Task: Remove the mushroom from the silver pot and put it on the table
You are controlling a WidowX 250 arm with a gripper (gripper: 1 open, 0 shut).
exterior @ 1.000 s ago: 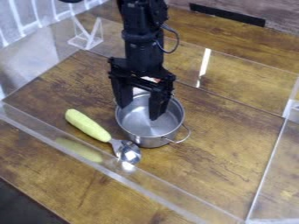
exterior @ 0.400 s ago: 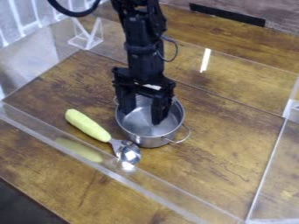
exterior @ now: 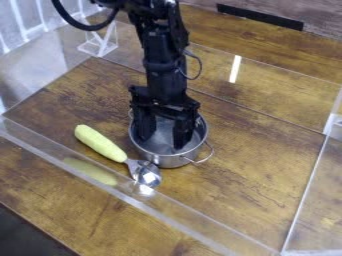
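Steel gleams around the black gripper (exterior: 166, 128), which has sunk over the last second from above the rim into the silver pot (exterior: 171, 145) at the centre of the frame, its jaws spread wide with nothing between them. The mushroom cannot be seen; presumably it sits inside, hidden behind the fingers. Judged from this, the grasp is near, and the table (exterior: 254, 130) waits.
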